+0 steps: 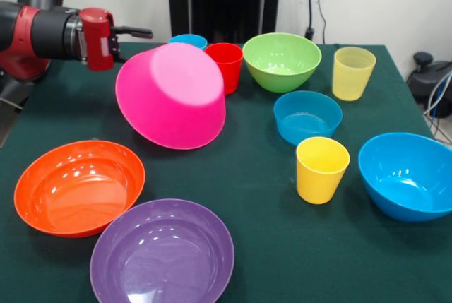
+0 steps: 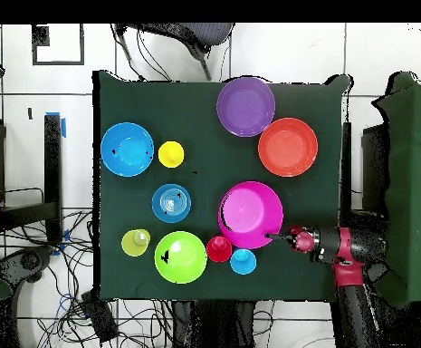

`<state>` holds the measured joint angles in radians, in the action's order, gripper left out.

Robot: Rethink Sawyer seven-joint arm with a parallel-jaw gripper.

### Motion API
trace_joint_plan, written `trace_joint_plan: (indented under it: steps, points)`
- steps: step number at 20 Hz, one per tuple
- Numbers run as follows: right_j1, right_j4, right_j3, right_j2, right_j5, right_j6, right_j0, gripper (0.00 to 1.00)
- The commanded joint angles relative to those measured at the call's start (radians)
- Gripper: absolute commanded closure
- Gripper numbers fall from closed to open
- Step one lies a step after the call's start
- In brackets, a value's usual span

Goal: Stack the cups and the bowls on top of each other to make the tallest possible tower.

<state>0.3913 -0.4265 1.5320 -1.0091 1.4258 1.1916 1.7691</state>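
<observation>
Purple bowl [image 1: 162,253]: lay nearest the camera in the front view, upright and empty on the green desk [image 1: 254,176].
Orange bowl [image 1: 79,186]: sat upright just beside the purple bowl, their rims nearly touching.
Pink bowl [image 1: 171,95]: was tilted steeply, flat base turned up and toward the camera, its lower rim at or close to the cloth; whether it touched the desk could not be told.
Gripper [image 1: 141,33]: reached in sideways at the pink bowl's upper rim; from overhead a dark tip met the bowl's edge. The jaws were apart, not clamped on the rim.
Arm [image 1: 49,32]: red and black, lay level above the desk's corner.
Red cup [image 1: 224,67]: stood upright right behind the pink bowl, partly hidden by it.
Blue cup [image 1: 188,40]: only its rim showed, beyond the pink bowl and beside the red cup.
Green bowl [image 1: 282,61]: upright, next to the red cup.
Pale yellow cup [image 1: 352,73]: upright, beside the green bowl toward the desk's edge.
Small blue bowl [image 1: 307,116]: upright, between the green bowl and the opaque yellow cup [image 1: 321,169].
Medium blue bowl [image 1: 407,175]: upright near the desk's edge, just beside the opaque yellow cup.
Stacking: every piece stood alone.
</observation>
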Motion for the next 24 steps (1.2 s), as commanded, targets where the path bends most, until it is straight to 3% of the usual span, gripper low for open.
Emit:
trace_joint_plan:
  steps: [1, 7, 11, 16, 21, 24]
  points:
    - [-0.04, -0.16, -0.056, 0.122, -0.128, -0.305, -0.016, 0.0]
    - [-0.105, -0.263, 0.002, 0.129, -0.213, -0.266, -0.011, 0.0]
    - [-0.138, -0.296, 0.035, 0.151, -0.237, -0.262, 0.003, 0.0]
    - [-0.233, -0.333, 0.082, 0.165, -0.235, -0.233, 0.003, 0.0]
    - [-0.32, -0.327, 0.181, 0.149, -0.22, -0.184, 0.025, 0.0]
    - [-0.373, -0.294, 0.197, 0.106, -0.2, -0.145, 0.0, 0.0]
